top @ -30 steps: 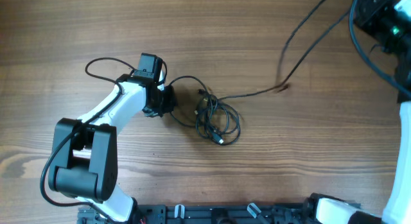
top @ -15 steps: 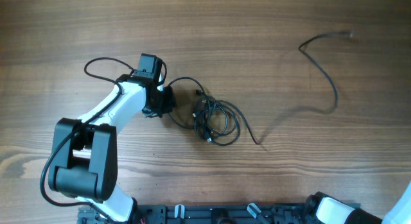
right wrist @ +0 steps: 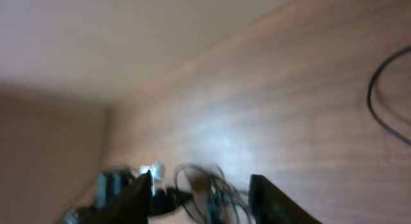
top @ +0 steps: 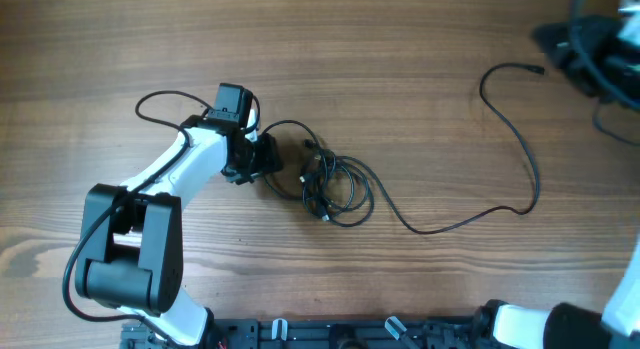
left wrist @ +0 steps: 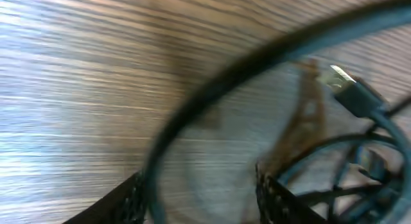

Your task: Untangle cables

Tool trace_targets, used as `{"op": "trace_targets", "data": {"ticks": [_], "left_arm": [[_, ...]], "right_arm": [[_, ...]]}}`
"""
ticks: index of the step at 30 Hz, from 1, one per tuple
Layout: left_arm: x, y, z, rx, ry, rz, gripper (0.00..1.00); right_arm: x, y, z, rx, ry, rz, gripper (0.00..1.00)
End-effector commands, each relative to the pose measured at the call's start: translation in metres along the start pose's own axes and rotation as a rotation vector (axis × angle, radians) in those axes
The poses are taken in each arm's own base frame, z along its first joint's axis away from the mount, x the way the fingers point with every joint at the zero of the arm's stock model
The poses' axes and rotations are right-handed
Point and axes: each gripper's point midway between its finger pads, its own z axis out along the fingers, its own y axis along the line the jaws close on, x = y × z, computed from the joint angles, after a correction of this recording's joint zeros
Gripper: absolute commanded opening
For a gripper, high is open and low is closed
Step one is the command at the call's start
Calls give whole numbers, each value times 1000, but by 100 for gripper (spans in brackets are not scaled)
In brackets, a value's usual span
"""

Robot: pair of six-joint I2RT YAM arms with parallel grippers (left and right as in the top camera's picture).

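My right fingers (right wrist: 138,195) are spread and empty now; the long thin black cable (top: 537,184) has dropped flat on the brown wooden table (top: 400,49), pulled free. My left fingers (left wrist: 131,198) are spread around a loop (left wrist: 225,76) beside the knotted black bundle (top: 335,189)

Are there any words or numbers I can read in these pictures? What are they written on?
None: no word, number or sign can be read in any view.
The cables and the plug show no lettering.
The white left arm and the wooden table carry no label that can be read.
Both wrist views are blurred, so tiny print there could not be read anyway.
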Motion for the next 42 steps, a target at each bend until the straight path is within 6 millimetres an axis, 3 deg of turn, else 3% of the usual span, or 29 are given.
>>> {"op": "trace_targets", "data": {"ticks": [1, 4, 6, 9, 18, 23, 32, 42], "left_arm": [[-1, -29, -10, 176, 23, 14, 57], [-8, -52, -22, 332, 22, 29, 57], [-14, -60, -29, 409, 15, 34, 58], [-22, -53, -34, 425, -2, 9, 58], [-42, -25, -45, 440, -51, -44, 55], [-42, -25, -45, 439, -51, -45, 55], [-43, -25, -45, 436, -55, -44, 56], [-44, -23, -44, 421, -62, -45, 56]], "right_arm": [[23, 0, 45, 26, 143, -166, 56], [52, -6, 77, 94, 282, -218, 57], [75, -25, 95, 210, 394, -242, 57], [111, -50, 110, 334, 579, -287, 62], [211, -90, 154, 342, 945, -338, 64], [259, -112, 152, 343, 1063, -300, 65], [325, -126, 136, 267, 1211, -127, 67], [360, -134, 131, 357, 1251, -38, 62]]}}
